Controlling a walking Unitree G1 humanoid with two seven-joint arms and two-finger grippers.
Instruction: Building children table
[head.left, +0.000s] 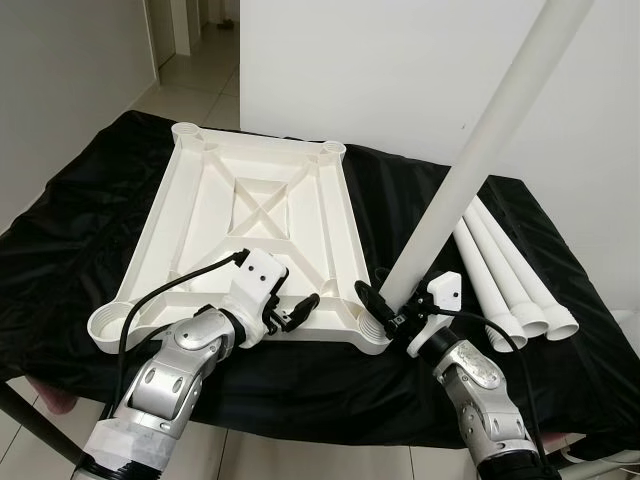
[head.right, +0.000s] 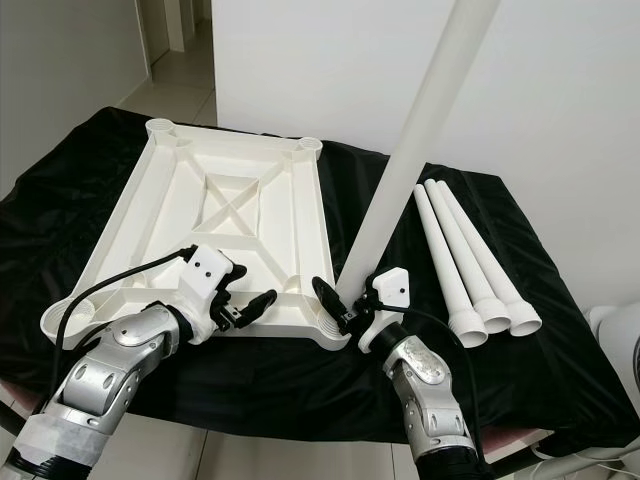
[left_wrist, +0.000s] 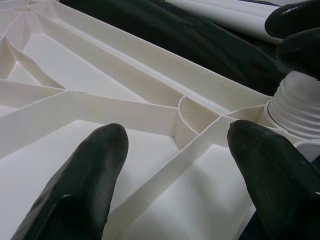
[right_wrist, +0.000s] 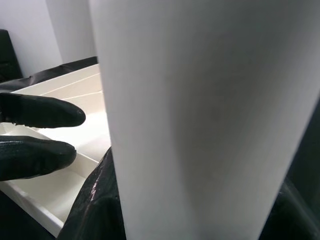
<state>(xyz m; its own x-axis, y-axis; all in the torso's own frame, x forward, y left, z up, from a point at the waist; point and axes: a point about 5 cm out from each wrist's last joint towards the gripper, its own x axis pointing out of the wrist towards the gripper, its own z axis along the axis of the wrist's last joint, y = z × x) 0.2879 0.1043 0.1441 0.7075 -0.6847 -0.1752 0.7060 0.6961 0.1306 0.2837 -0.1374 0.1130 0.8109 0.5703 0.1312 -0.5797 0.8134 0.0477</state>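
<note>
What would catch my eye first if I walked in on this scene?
Probably the long white leg standing up at the near right corner of the upside-down white tabletop, with the right gripper clamped around its base. The left gripper hovers open over the tabletop's near edge. Three more legs lie side by side on the black cloth to the right.

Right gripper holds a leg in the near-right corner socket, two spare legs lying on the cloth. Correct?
Not quite: three spare legs lie on the black cloth, as the right eye view shows. The right gripper does hold a leg at the tabletop's near-right socket.
</note>
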